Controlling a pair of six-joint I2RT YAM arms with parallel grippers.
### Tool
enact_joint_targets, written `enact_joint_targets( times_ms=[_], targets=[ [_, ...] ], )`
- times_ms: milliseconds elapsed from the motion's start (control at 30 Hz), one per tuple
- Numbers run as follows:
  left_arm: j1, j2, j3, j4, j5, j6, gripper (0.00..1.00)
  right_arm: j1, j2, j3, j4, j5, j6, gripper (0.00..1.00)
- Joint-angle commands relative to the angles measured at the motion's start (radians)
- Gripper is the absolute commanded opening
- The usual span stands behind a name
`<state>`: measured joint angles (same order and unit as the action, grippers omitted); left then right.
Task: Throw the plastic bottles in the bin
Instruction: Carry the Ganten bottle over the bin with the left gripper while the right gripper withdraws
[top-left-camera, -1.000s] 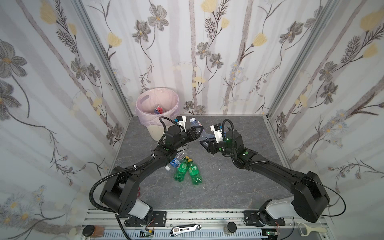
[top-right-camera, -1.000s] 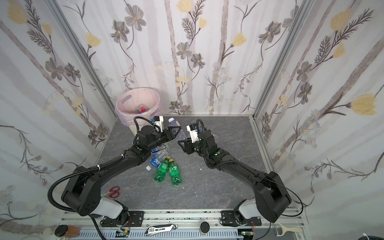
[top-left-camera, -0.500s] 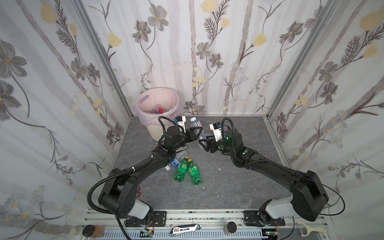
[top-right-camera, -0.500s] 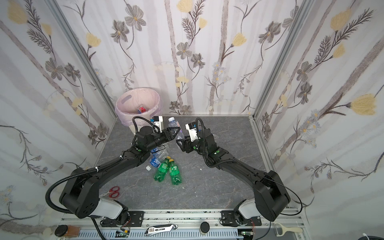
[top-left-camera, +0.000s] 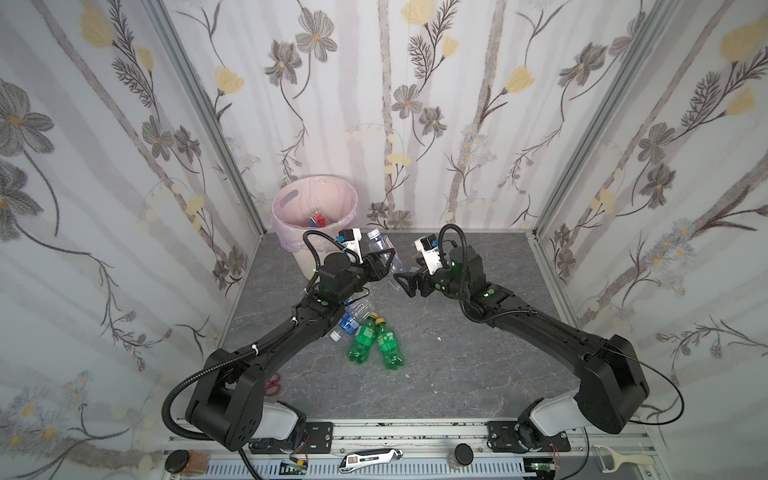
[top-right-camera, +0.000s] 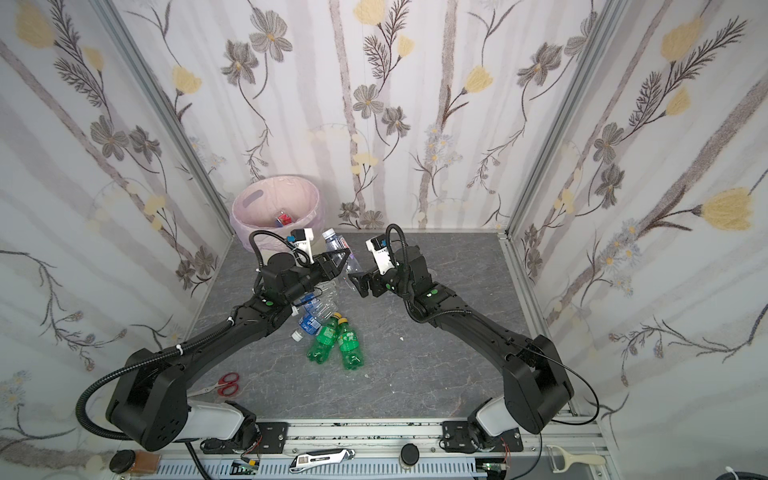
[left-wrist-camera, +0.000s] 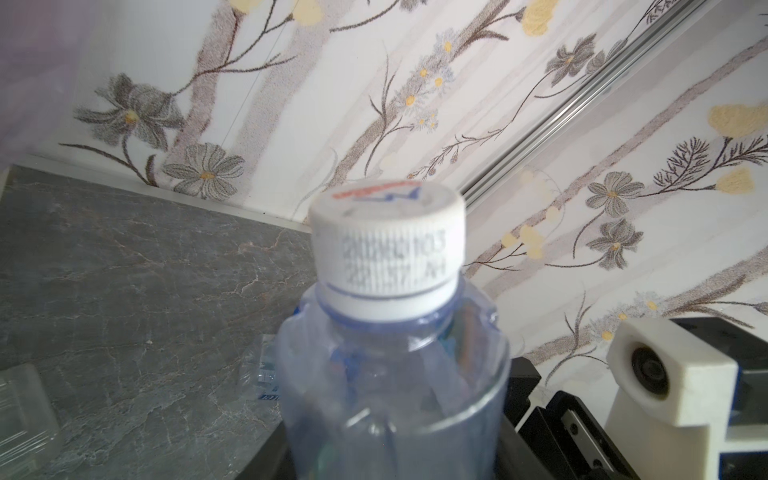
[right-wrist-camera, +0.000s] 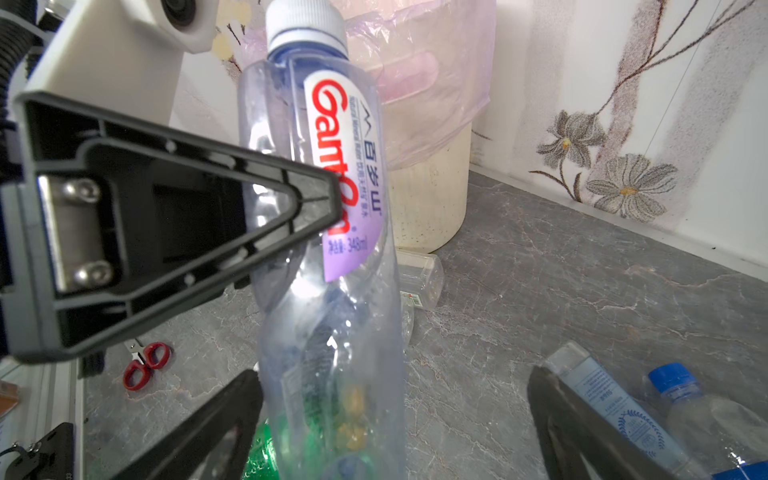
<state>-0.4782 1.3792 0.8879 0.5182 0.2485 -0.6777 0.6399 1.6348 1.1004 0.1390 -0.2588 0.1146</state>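
Observation:
My left gripper (top-left-camera: 384, 266) (top-right-camera: 336, 266) is shut on a clear plastic bottle (top-left-camera: 383, 248) (top-right-camera: 337, 246) (left-wrist-camera: 390, 374) (right-wrist-camera: 328, 249) with a white cap and a red-and-purple label, held above the table beside the bin (top-left-camera: 291, 195) (top-right-camera: 249, 208) (right-wrist-camera: 428, 199). My right gripper (top-left-camera: 405, 280) (top-right-camera: 357, 282) (right-wrist-camera: 395, 436) faces it, open, with its jaws wide around the bottle's lower end. Two green bottles (top-left-camera: 376, 343) (top-right-camera: 336, 345) and clear blue-labelled bottles (top-left-camera: 347, 324) (top-right-camera: 309, 320) lie on the table under the left arm. In the left wrist view the bottle hides the jaws.
Red-handled scissors (top-right-camera: 226, 384) (right-wrist-camera: 145, 365) lie near the left arm's base. A clear bottle (right-wrist-camera: 419, 274) lies at the bin's foot. More bottles (right-wrist-camera: 615, 407) lie below the right gripper. The bin holds a red-labelled bottle (top-left-camera: 318, 218). Walls close in on three sides.
My right gripper has opened wide and let go of the clear bottle. My left gripper has closed onto it. Both arms have barely shifted.

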Motion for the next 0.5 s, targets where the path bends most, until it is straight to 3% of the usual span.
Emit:
enact_joint_targets(
  times_ms=[0, 333, 467],
  targets=[
    [0.015, -0.023, -0.008, 0.024, -0.041, 0.043, 0.53, -0.005, -0.017, 0.016, 0.01, 0.023, -0.097, 1.0],
    [0.034, -0.085, -0.027, 0.025, -0.109, 0.131, 0.53, -0.034, -0.032, 0.154, 0.05, 0.075, -0.314, 1.0],
    [0.04, -0.106, -0.033, 0.024, -0.137, 0.172, 0.53, -0.073, -0.033, 0.224, 0.059, 0.035, -0.299, 1.0]
  ],
)
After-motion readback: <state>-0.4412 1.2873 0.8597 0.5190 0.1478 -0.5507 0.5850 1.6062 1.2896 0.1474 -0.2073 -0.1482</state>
